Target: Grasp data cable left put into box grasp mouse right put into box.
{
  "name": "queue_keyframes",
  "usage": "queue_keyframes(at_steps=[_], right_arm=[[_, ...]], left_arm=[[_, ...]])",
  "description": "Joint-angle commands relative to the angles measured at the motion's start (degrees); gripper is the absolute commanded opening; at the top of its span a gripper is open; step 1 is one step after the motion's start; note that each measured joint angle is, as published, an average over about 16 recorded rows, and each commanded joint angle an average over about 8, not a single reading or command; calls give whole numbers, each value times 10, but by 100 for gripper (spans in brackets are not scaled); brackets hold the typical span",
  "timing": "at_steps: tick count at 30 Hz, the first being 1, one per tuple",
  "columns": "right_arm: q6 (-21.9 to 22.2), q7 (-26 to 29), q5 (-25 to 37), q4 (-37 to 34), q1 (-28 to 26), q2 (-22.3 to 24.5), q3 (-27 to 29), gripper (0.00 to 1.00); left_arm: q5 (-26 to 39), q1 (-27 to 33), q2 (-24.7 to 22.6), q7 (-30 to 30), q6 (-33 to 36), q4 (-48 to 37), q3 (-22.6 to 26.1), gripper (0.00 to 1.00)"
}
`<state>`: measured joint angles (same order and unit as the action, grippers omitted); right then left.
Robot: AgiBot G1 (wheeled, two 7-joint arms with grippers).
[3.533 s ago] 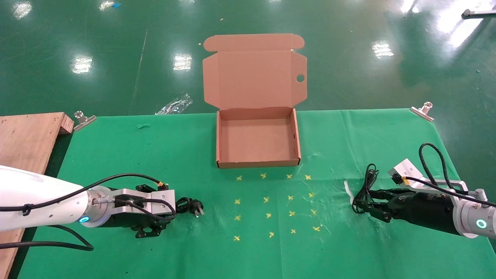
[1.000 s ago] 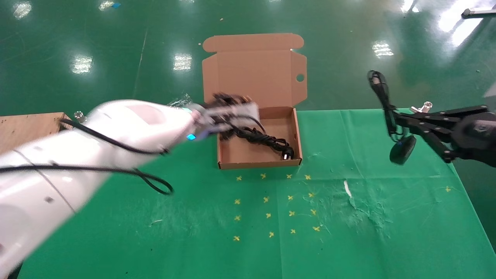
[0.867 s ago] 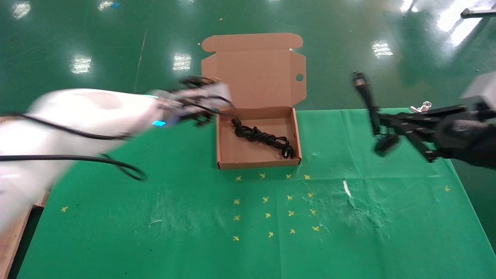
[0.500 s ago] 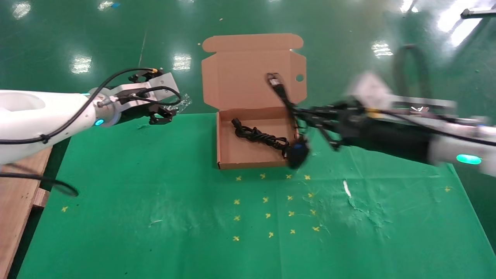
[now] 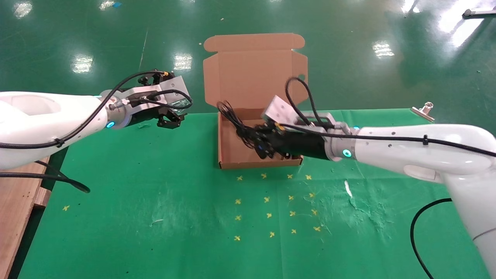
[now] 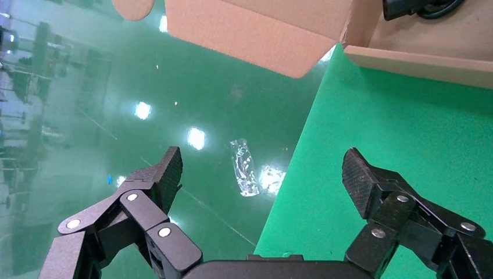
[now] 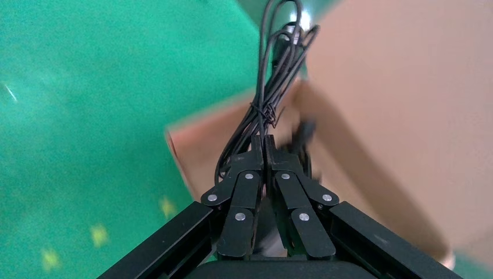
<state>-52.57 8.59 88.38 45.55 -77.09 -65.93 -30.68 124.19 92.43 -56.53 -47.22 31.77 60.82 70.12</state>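
Observation:
The brown cardboard box (image 5: 221, 149) stands open at the table's far middle, its lid (image 5: 254, 73) upright. My right gripper (image 5: 251, 139) is low over the box's inside, shut on the mouse's thin black cord (image 5: 229, 113). In the right wrist view the bundled cord (image 7: 268, 99) sticks out past the shut gripper (image 7: 264, 139). The mouse body is hidden under the gripper. The data cable is mostly hidden; its black end (image 6: 404, 7) shows inside the box (image 6: 418, 58) in the left wrist view. My left gripper (image 5: 169, 117) is open and empty, left of the box at the table's far edge.
A clear plastic wrapper (image 6: 244, 168) lies on the floor beyond the table edge. A metal clip (image 5: 422, 110) holds the cloth at the far right corner. A wooden board (image 5: 19, 217) lies at the left. Yellow crosses (image 5: 271, 205) mark the cloth in front of the box.
My left gripper let the data cable go in the box and drew back to the left, open. My right gripper carried the mouse by its cord from the right to over the box.

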Motion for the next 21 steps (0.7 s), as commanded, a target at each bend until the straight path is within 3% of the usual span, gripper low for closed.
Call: queue_keyframes(at_steps=[1, 8, 9, 21], right_arm=[[1, -23, -3, -50, -7, -11, 0, 6], [5, -59, -11, -124, -8, -13, 9, 94], [5, -60, -11, -127, -8, -14, 9, 100], [4, -53, -14, -114, -7, -10, 10, 100]], left_arm=[[3, 0, 0, -2, 1, 1, 0, 100], [6, -1, 3, -6, 1, 4, -1, 100], [6, -1, 3, -6, 1, 4, -1, 100], [6, -1, 2, -6, 2, 4, -1, 100]])
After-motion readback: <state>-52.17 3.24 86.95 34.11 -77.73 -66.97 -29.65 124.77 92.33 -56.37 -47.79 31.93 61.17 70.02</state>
